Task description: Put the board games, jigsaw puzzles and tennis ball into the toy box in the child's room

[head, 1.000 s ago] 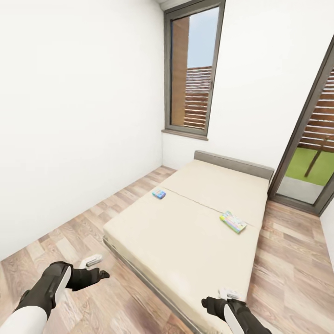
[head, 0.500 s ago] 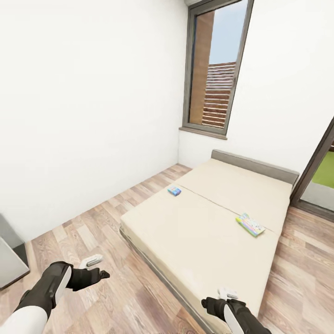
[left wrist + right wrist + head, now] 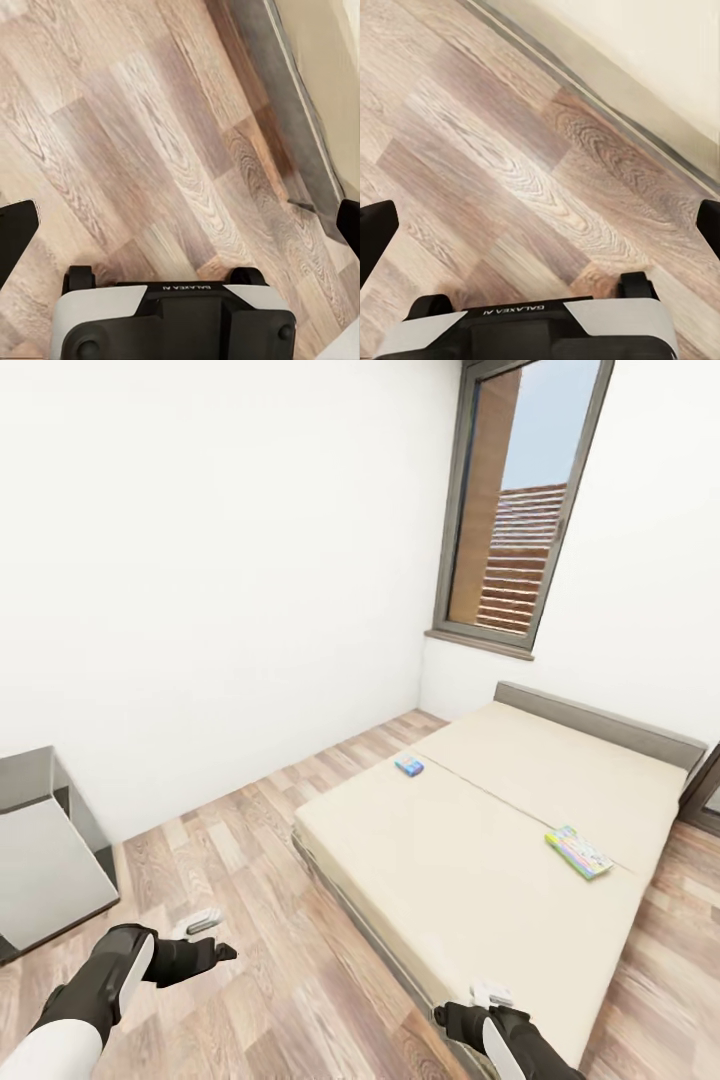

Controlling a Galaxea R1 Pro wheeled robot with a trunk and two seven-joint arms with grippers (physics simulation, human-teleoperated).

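Two board games lie on the bed (image 3: 470, 860), well apart from each other: a small blue-cyan box (image 3: 408, 766) near the edge that faces the white wall, and a larger flat box with green edges and a pastel multicoloured cover (image 3: 579, 852) nearer the right side. The print on both covers is too small to read. The bed is low and wide, with a smooth beige mattress cover crossed by a thin seam, a dark grey frame and a low grey headboard (image 3: 600, 718). The floor (image 3: 270, 840) is made of wood planks with a visible grain in brown and pale tones. At the left edge of the head view stands the end of the table (image 3: 45, 860), a grey piece with a pale slanted panel and a dark edge. The window is tall with a dark grey frame, and behind it are a wooden wall and slatted boards. The left gripper (image 3: 203, 923) hangs over the floor beside the bed, its jaws spread apart and holding nothing; its black fingertips (image 3: 15, 236) stand at both sides of the left wrist view, over the planks. The right gripper (image 3: 491, 993) hangs at the near corner of the bed, also spread open and empty. On the black strip between the white parts in each wrist view there is small writing that begins with "GALAXEA"; its last characters are not clear.
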